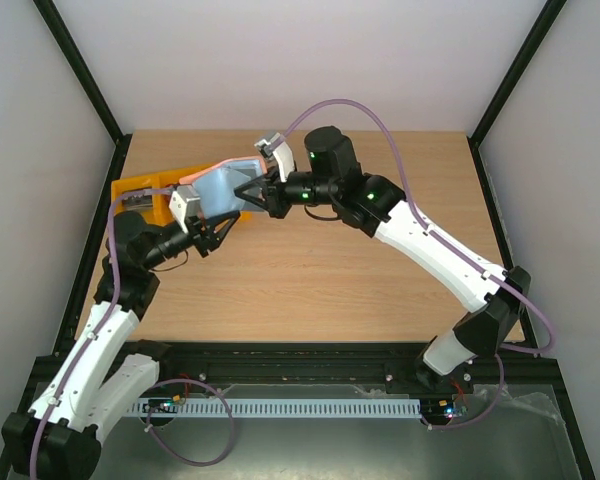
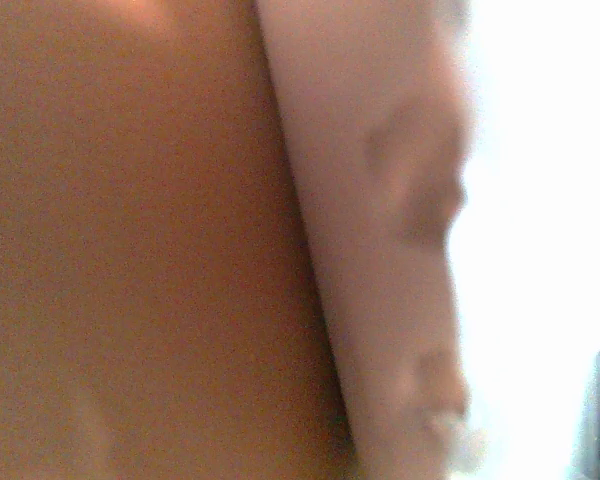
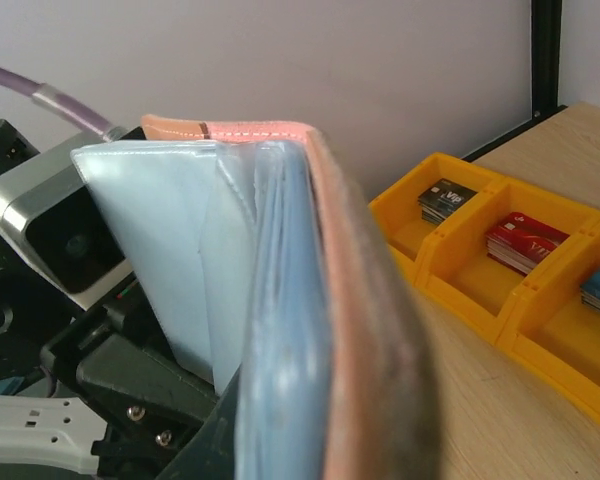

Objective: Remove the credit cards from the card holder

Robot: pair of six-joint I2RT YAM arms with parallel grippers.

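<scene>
Right gripper (image 1: 247, 190) clamps card holder (image 1: 218, 184) aloft, left gripper (image 1: 222, 229) at its 6 o'clock, can't tell its jaws; steady holder, spread pockets before pinching any card.

The left wrist view is all blur: a brown patch beside a pale pink strip, too close to tell what they are. In the right wrist view the card holder (image 3: 280, 330) fills the middle and hides the fingers of the right gripper (image 1: 252, 192), and its bottom runs off the picture. The yellow tray (image 3: 460, 300) is cut off at the right edge, and the finer print on the credit cards (image 3: 520, 240) in it is too small to read.
</scene>
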